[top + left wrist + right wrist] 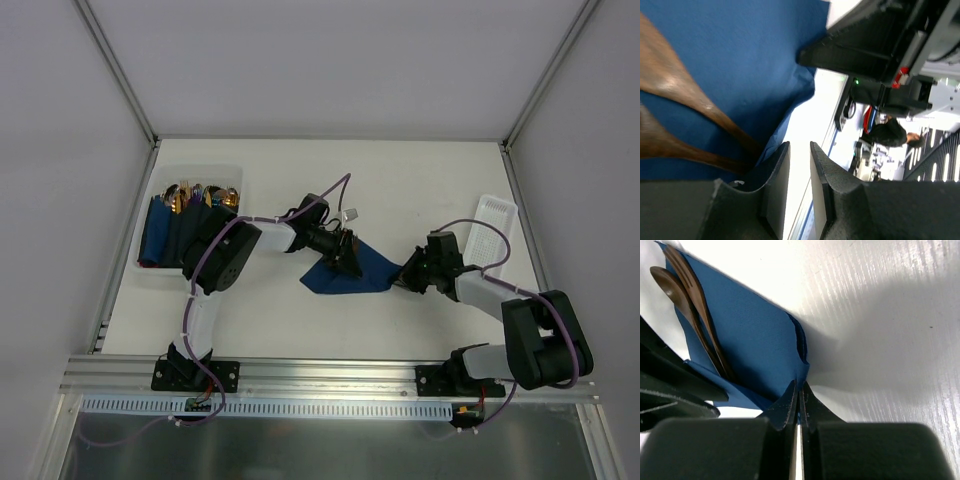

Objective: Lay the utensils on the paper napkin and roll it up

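- Top external view: the paper napkin [372, 270] lies mid-table [400, 180], btwn the two arms, rumpled and partly hidden under the left gripper [345, 255].
- Right gripper [405, 277] sits at the napkin's R corner.
- Right wrist view: right gripper [800, 390] is pinched tight on that corner of the napkin [755, 330]; no gap btwn the fingers, paper bunched and lifted off the table [880, 315] at the pinch.
- Same view: the utensils [695, 315], 2 pcs (spoon + fork), lie side by side on the napkin along its far-left edge, handles running under a folded flap.
- Left wrist view: left gripper [799, 150] has a narrow slot btwn its fingers [775, 190]; bright table shows through and nothing is seen in the slot.
- Same view: the raised napkin [740, 50] edge is just beside one finger; the utensils' [690, 100] handles run toward that finger, on the paper.
- Top external view, far L: clear bin [150, 270] w/ spare cutlery [195, 193] and dark folded napkins [160, 230].
- Far R: white slotted tray [493, 222], well apart from the napkin.
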